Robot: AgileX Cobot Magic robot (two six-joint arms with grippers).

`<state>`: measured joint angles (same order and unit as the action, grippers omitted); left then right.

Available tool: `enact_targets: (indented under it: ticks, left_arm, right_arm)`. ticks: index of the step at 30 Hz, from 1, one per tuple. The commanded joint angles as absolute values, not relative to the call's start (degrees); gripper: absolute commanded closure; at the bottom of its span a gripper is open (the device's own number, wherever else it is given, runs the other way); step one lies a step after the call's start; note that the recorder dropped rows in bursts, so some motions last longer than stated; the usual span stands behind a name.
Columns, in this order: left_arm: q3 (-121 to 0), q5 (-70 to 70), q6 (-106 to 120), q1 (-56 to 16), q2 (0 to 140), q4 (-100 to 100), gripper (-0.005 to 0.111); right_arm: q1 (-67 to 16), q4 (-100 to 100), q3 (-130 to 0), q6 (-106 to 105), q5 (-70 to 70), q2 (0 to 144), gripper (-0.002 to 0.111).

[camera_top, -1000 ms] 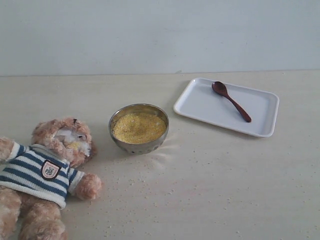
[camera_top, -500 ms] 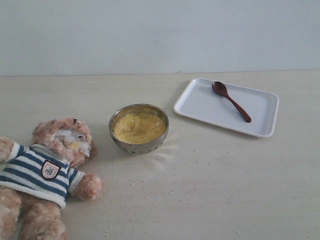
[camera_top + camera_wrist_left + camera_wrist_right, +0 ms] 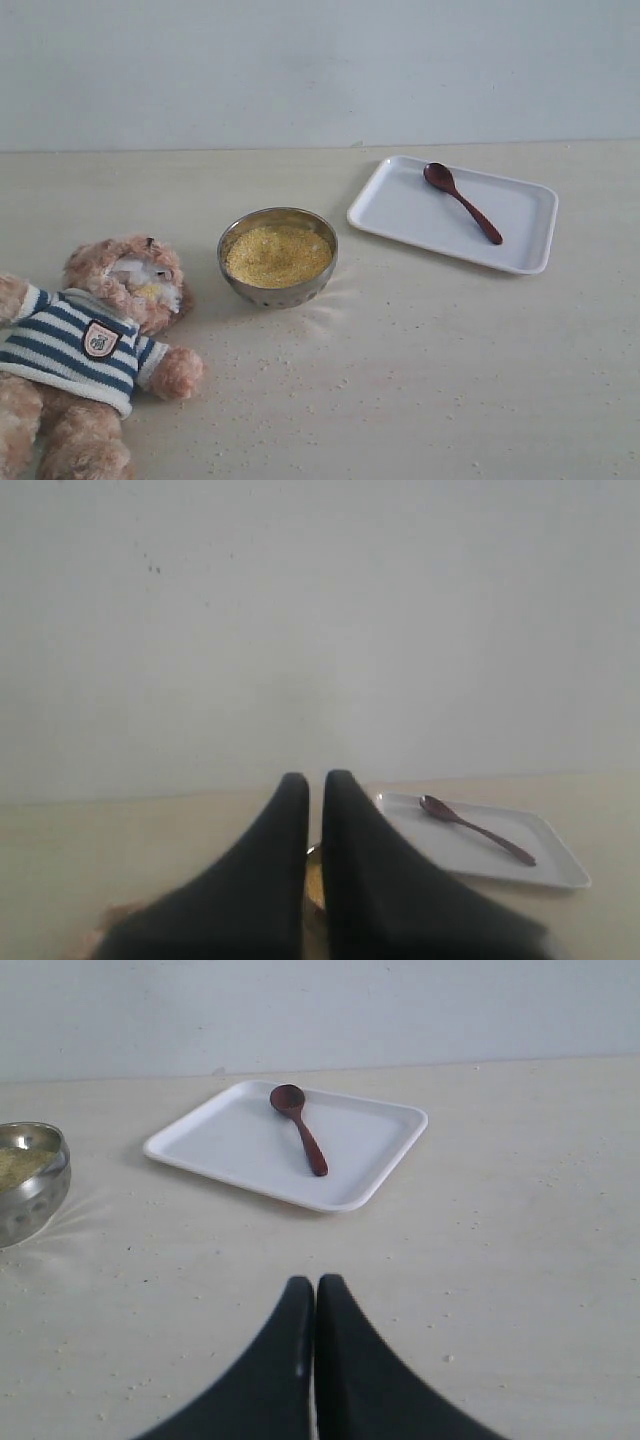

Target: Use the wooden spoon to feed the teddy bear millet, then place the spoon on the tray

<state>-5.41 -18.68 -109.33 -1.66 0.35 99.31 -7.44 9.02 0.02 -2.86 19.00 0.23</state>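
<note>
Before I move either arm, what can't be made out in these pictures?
- Exterior view: fluffy light-brown teddy bear, legs cut off by the bottom edge.
- Left wrist view: round silver metal bowl, nearly hidden behind the shut black left gripper.
- Right wrist view: that bowl, cut by the edge.

Navy-striped teddy bear — yellow millet, white tray.

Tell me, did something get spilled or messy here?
Yes. Tiny yellow millet specks lie scattered over the table in front of the metal bowl and beside the teddy bear, and some grain sticks to the bear's muzzle. The wooden spoon lies tidily on the tray.
</note>
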Motion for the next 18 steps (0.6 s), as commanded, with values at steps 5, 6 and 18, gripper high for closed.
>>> enact_targets:
  ticks: [5,6,18]
  left_arm:
    - [-3.0,-16.9,-109.2,-1.9,0.0,98.0,0.102]
    - [-3.0,-16.8,-109.2,-1.9,0.0,97.9,0.102]
    - [-1.4,-14.7,-120.4,0.1,0.0,99.9,0.102]
  right_arm:
    - [-7.3,8.7,0.0,-2.9,18.9,0.0,0.108]
    - [-7.3,8.7,0.0,-2.9,18.9,0.0,0.108]
    - [-7.3,8.7,0.0,-2.9,18.9,0.0,0.108]
